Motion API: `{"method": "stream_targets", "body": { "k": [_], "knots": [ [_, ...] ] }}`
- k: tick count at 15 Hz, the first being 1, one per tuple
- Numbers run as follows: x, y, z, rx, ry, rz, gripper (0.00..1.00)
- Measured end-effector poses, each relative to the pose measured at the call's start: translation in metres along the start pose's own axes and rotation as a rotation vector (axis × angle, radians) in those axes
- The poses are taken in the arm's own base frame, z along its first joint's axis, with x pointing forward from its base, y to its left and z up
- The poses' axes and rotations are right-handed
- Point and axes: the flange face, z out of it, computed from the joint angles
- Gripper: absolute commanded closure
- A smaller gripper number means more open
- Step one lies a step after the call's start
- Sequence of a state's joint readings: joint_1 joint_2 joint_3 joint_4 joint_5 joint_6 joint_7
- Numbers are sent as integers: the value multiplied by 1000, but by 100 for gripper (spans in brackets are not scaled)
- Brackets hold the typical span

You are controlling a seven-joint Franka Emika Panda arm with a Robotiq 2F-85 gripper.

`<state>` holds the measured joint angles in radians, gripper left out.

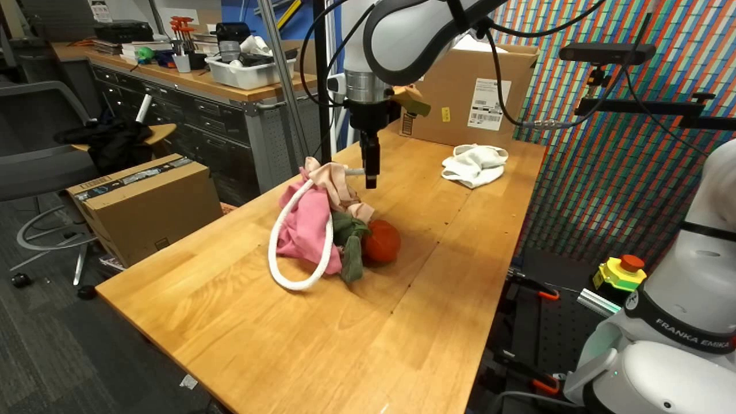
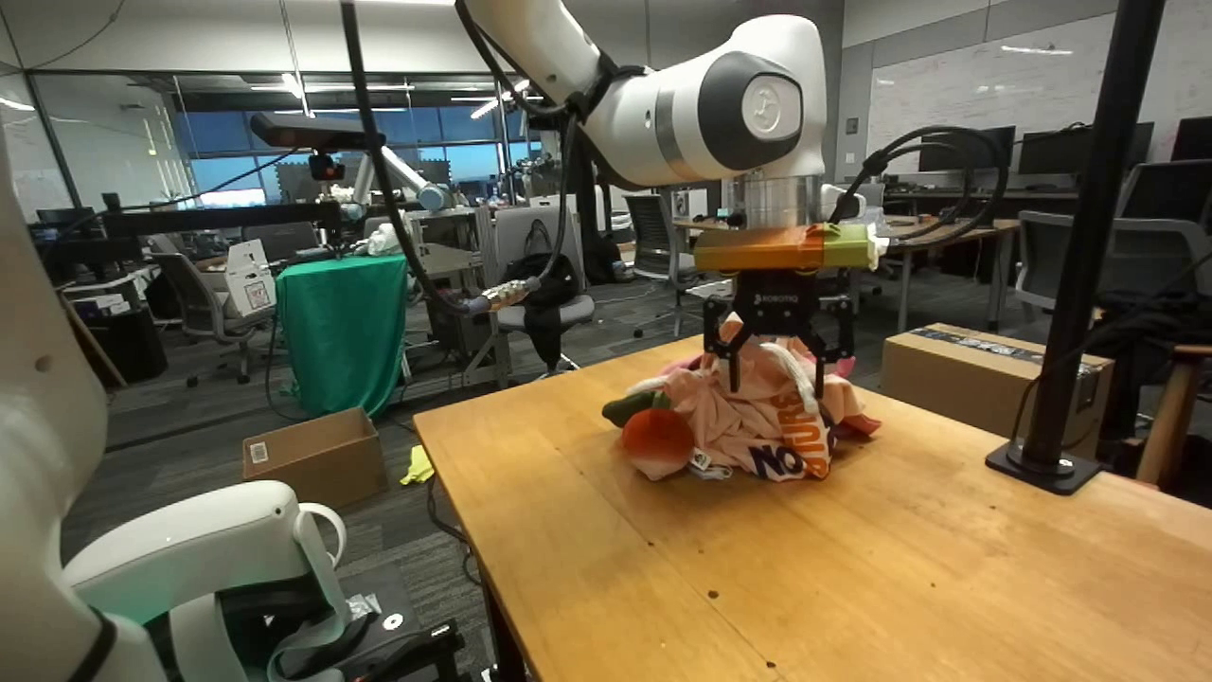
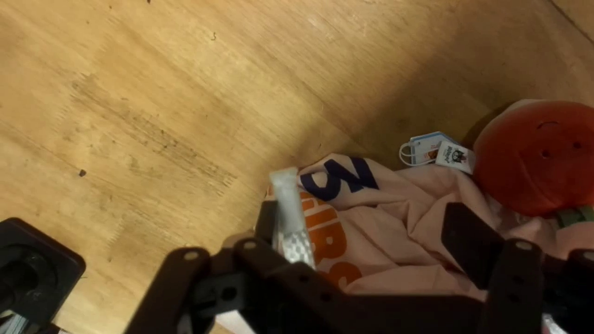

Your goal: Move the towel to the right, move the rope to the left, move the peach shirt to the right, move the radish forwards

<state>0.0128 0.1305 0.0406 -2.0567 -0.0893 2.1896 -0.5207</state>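
My gripper point(image 2: 778, 377) points down over the cloth pile, its fingers wide apart and not closed on anything. The peach shirt point(image 2: 734, 417) lies crumpled beneath and between them, and fills the gap in the wrist view point(image 3: 385, 222). A stretch of the white rope point(image 3: 288, 199) runs inside the jaws, close beside one finger; whether they touch I cannot tell. In an exterior view the rope point(image 1: 273, 247) loops over the pile onto the table. The radish point(image 1: 381, 241), red with a green top, sits against the shirt. Farther along the table lies the white towel point(image 1: 474, 165), apart from the pile.
A bright pink cloth point(image 1: 307, 221) lies under the rope loop, part of the same heap. At the table's end stands a large cardboard box point(image 1: 448, 109). A black post rises from a base point(image 2: 1042, 469) on the tabletop, and its foot point(image 3: 35, 273) shows in the wrist view.
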Motion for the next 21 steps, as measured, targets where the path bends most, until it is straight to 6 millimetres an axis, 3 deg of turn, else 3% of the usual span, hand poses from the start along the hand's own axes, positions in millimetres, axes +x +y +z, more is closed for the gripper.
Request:
{"method": "stream_targets", "body": {
  "k": [6,10,14,15,17,21],
  "knots": [
    [0,4,-1,-2,4,-1,87],
    [0,5,-2,-3,5,0,98],
    [-1,7,-2,-3,6,4,94],
    [-1,8,-2,-3,6,5,69],
    [-2,10,-2,-4,6,8,67],
    [-5,14,0,-2,4,17,37]
  ]
}}
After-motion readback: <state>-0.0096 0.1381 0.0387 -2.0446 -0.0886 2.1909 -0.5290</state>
